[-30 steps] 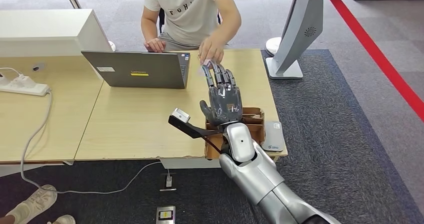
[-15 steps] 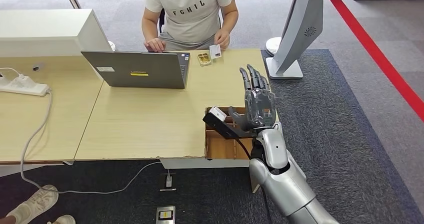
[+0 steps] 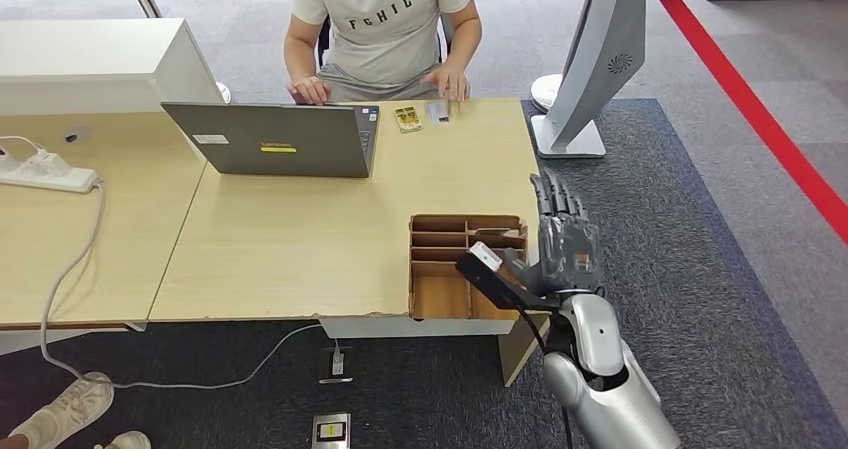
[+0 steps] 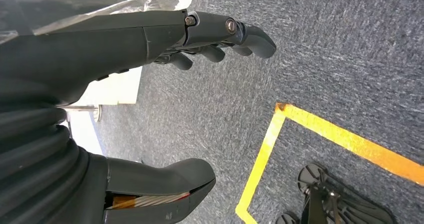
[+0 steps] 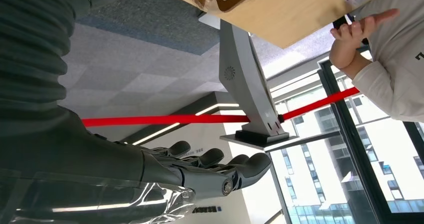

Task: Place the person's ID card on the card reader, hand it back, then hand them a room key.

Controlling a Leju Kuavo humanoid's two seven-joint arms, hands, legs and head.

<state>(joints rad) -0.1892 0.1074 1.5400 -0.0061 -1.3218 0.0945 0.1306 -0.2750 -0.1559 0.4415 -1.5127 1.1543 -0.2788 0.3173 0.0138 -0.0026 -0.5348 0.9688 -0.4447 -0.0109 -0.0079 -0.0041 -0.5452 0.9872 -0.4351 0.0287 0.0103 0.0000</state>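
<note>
The right hand point(image 3: 567, 241) shows its fingers point(image 3: 556, 197) spread and straight, and nothing lies in them. In the right wrist view the same fingers point(image 5: 210, 159) fan out against open space, palm bare. The hand hangs just off the tabletop's point(image 3: 300, 239) right edge, beside the cardboard organizer point(image 3: 465, 267) with its row of slots.

Out across the tabletop, at the far edge, two cards lie side by side in front of the person point(image 3: 385, 29): a yellowish card point(image 3: 407, 118) and a paler card point(image 3: 438, 112) right by the person's hand point(image 3: 447, 82). Which is the ID and which the room key I cannot tell from here.

The left hand point(image 4: 150, 84) hangs low over the carpet, fingers point(image 4: 220, 32) loosely apart, nothing held.

My read: with both cards on the person's side and both robot hands bare, the handovers look done, and the task seems at or near its end.
</note>
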